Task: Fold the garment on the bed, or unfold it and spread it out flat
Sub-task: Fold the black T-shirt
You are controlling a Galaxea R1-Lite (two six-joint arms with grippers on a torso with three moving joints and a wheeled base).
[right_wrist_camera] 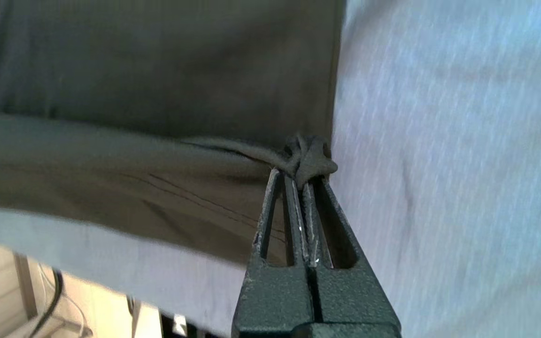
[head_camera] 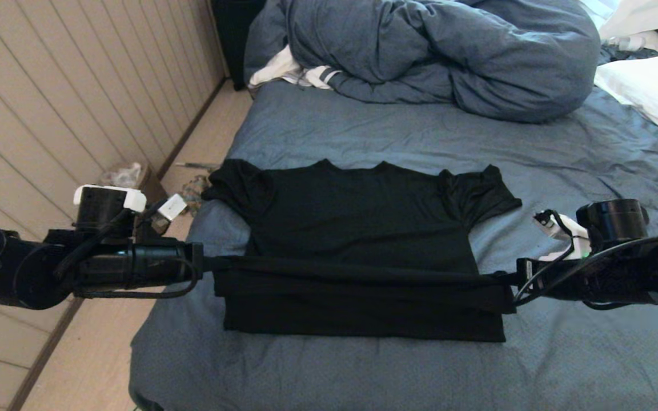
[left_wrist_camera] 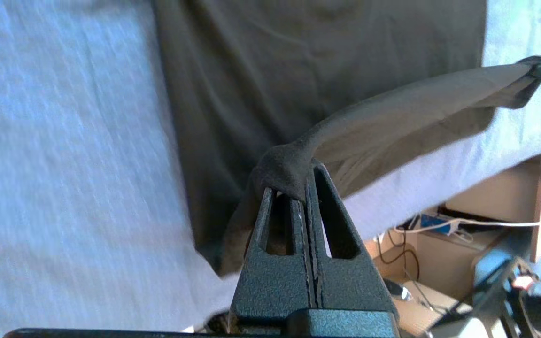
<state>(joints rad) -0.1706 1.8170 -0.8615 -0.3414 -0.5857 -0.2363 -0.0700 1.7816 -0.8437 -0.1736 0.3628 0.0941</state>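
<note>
The black garment (head_camera: 357, 228) lies on the blue-grey bed (head_camera: 363, 125), collar toward the far side, sleeves spread. Its bottom hem is lifted off the sheet and pulled taut into a straight band across the shirt's lower part. My left gripper (head_camera: 210, 265) is shut on the hem's left corner; the pinched cloth (left_wrist_camera: 282, 171) bunches over the fingertips of that gripper (left_wrist_camera: 298, 188). My right gripper (head_camera: 510, 279) is shut on the hem's right corner, where the fabric (right_wrist_camera: 310, 157) knots above its tips (right_wrist_camera: 301, 180). Below the band the doubled fabric still rests on the sheet.
A bunched blue-grey duvet (head_camera: 443, 51) fills the far end of the bed, with a white-and-striped cloth (head_camera: 289, 71) beside it and a white pillow (head_camera: 654, 94) at far right. The bed's left edge drops to the floor (head_camera: 203, 148) by the wall, where small clutter lies.
</note>
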